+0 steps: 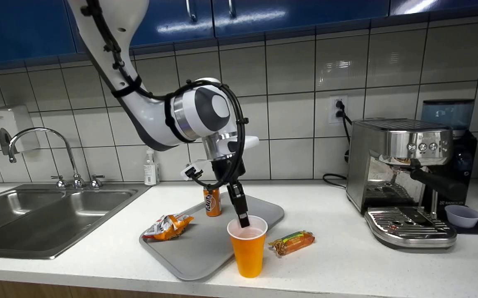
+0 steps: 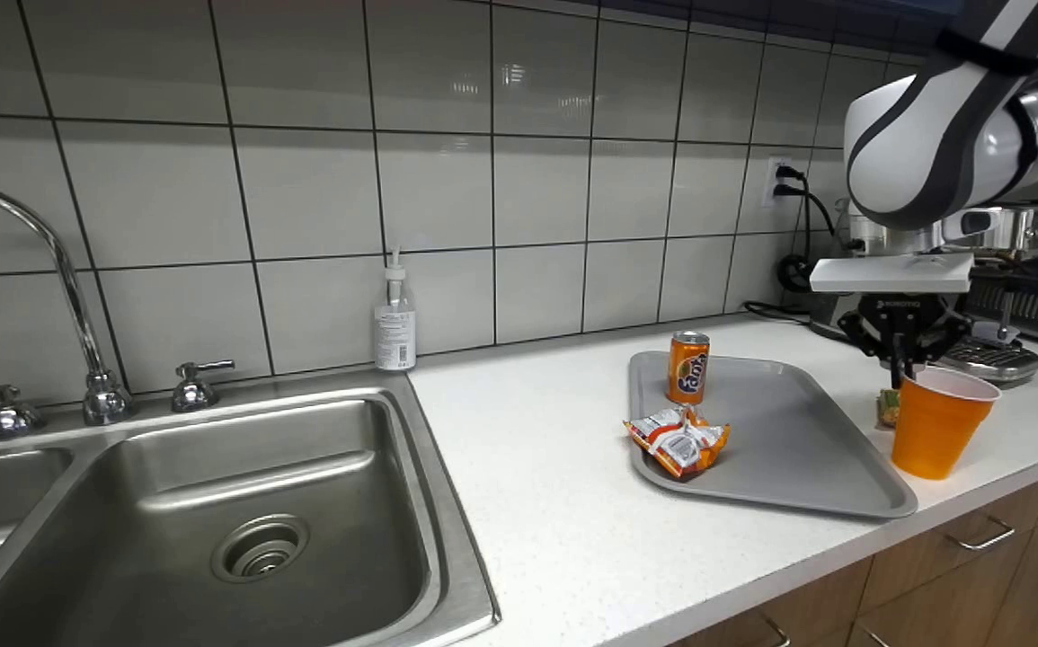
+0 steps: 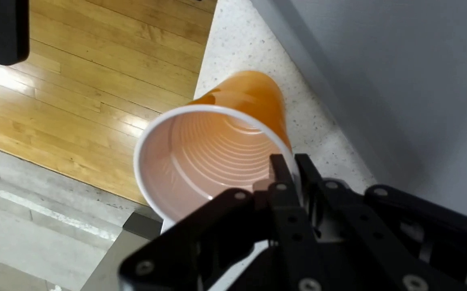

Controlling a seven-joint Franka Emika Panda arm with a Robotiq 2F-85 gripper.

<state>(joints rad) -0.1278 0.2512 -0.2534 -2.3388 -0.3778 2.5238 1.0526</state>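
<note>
Near the front of the bench (image 1: 325,271), the pincer (image 3: 290,158) grasps one side of the cup (image 1: 248,253); so narrow a pinch could let it swivel.

In an exterior view, the tray (image 1: 210,246) lies on the worktop (image 1: 334,271) between the sink (image 1: 81,215), left, and the coffee machine (image 1: 377,174), right. On the tray, the can (image 1: 212,203) stands behind the snack bag (image 1: 169,227). The cup (image 1: 248,254) is beside the tray, base contact unclear; the hand (image 3: 290,163) straddles its rim. The packet (image 1: 293,243) lies right of the cup.
</note>
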